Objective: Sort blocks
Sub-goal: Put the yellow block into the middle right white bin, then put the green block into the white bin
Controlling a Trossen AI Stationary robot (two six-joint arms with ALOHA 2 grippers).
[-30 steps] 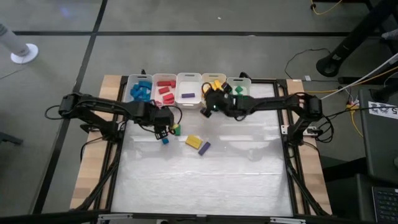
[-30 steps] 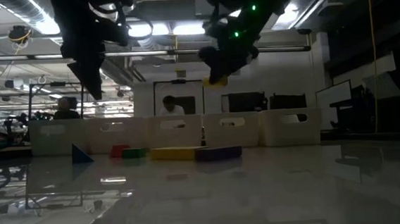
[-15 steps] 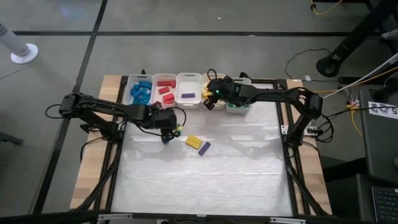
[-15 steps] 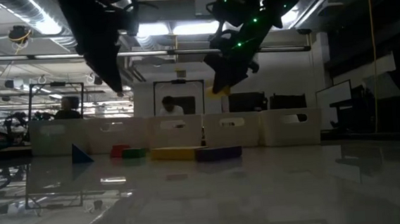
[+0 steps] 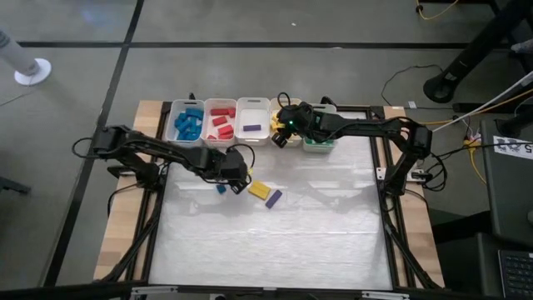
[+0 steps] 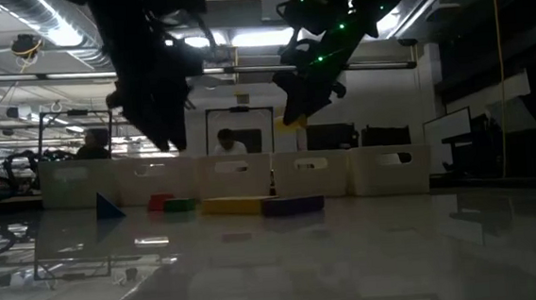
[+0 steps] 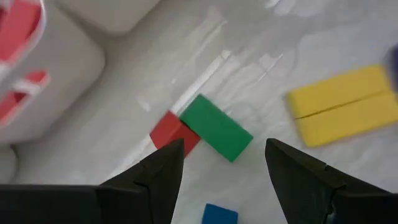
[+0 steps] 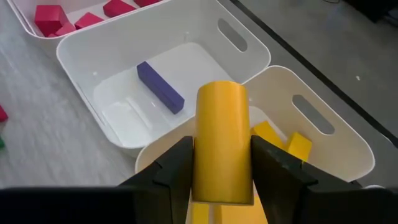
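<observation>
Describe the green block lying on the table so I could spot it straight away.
Start at the row of white bins along the table's far edge, then come nearer to the left gripper hovering open. The green block lies flat below it, touching a smaller red block; it is the only green piece on the open table.

Low across a glossy table (image 6: 276, 263): a row of white bins (image 6: 232, 179) along the far edge, and before them a blue triangular block (image 6: 109, 206), a red block (image 6: 161, 202) touching a green block (image 6: 180, 205), and a flat yellow block (image 6: 234, 205) just beside a dark purple block (image 6: 293, 204). Overhead, the left gripper (image 6: 158, 129) hanging dark above the red and green blocks, fingers spread; the right gripper (image 6: 295, 110), green lights on its wrist, clamped on a yellow piece (image 6: 291, 122) well above the bins. Beyond the table, a dim workshop with a person (image 6: 223, 143) seated behind the bins.
</observation>
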